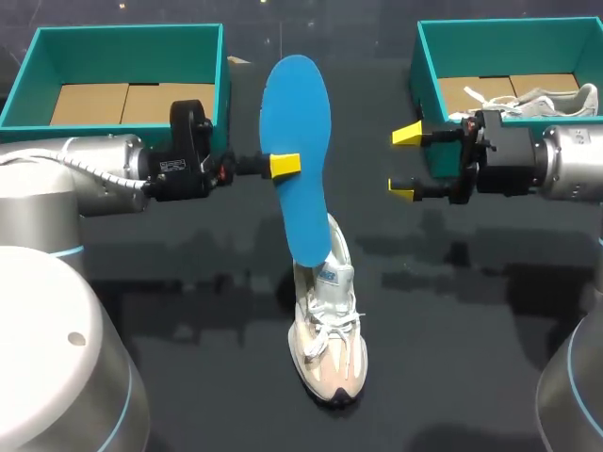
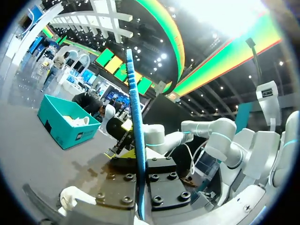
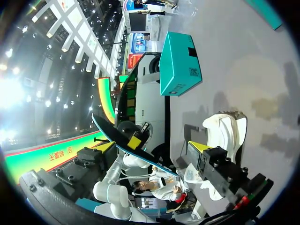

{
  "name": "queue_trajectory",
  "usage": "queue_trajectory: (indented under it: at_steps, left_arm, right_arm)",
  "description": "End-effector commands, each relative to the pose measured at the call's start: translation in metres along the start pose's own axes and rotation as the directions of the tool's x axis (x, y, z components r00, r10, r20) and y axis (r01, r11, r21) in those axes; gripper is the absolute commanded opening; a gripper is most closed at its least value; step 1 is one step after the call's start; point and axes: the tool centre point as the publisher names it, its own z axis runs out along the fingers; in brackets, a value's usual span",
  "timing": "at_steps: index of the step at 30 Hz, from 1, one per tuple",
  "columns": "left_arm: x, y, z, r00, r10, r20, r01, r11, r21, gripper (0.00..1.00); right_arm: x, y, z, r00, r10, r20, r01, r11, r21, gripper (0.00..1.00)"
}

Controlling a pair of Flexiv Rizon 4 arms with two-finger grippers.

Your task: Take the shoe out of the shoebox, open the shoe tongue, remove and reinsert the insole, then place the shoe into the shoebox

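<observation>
Left fingers (image 1: 285, 165) around flat blue insole (image 1: 298, 104)

Your blue insole (image 1: 300, 160) was out of the shoe (image 1: 328, 330), held up above its heel.
You had the blue insole clamped at mid-length in the left gripper (image 1: 283, 167), reaching from the upper centre of the frame down to the shoe's collar; whether its lower end touched inside could not be told. The shoe, a white and beige trainer with white laces, sat on its sole at lower centre, toe toward the bottom edge. One open teal shoebox (image 1: 38, 56) sat at upper left showing its cardboard floor; a second shoebox (image 1: 429, 56) at upper right held another pale shoe (image 1: 542, 99).
</observation>
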Motion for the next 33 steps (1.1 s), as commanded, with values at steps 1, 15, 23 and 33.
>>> queue_trajectory:
  at_steps: [1, 15, 23, 33]
  left_arm:
    - [-0.002, -0.001, -0.002, 0.979, -0.198, -0.044, 0.2, 0.979, 0.031, 0.0]
    - [0.001, 0.002, -0.005, 0.863, -0.504, 0.02, 0.502, 0.862, 0.065, 0.0]
    - [-0.006, 0.009, -0.005, 0.785, -0.615, 0.07, 0.614, 0.788, 0.044, 0.0]
    - [-0.014, 0.013, -0.003, 0.68, -0.727, 0.095, 0.724, 0.686, 0.067, 0.0]
  right_arm:
    - [0.0, -0.001, 0.001, 1.0, 0.001, 0.003, -0.001, 1.0, -0.001, 1.0]
    - [0.0, -0.001, 0.001, 1.0, 0.001, 0.003, -0.001, 1.0, -0.001, 1.0]
    - [0.0, -0.001, 0.001, 1.0, 0.001, 0.003, -0.001, 1.0, -0.001, 1.0]
    - [0.0, -0.001, 0.001, 1.0, 0.001, 0.003, -0.001, 1.0, -0.001, 1.0]
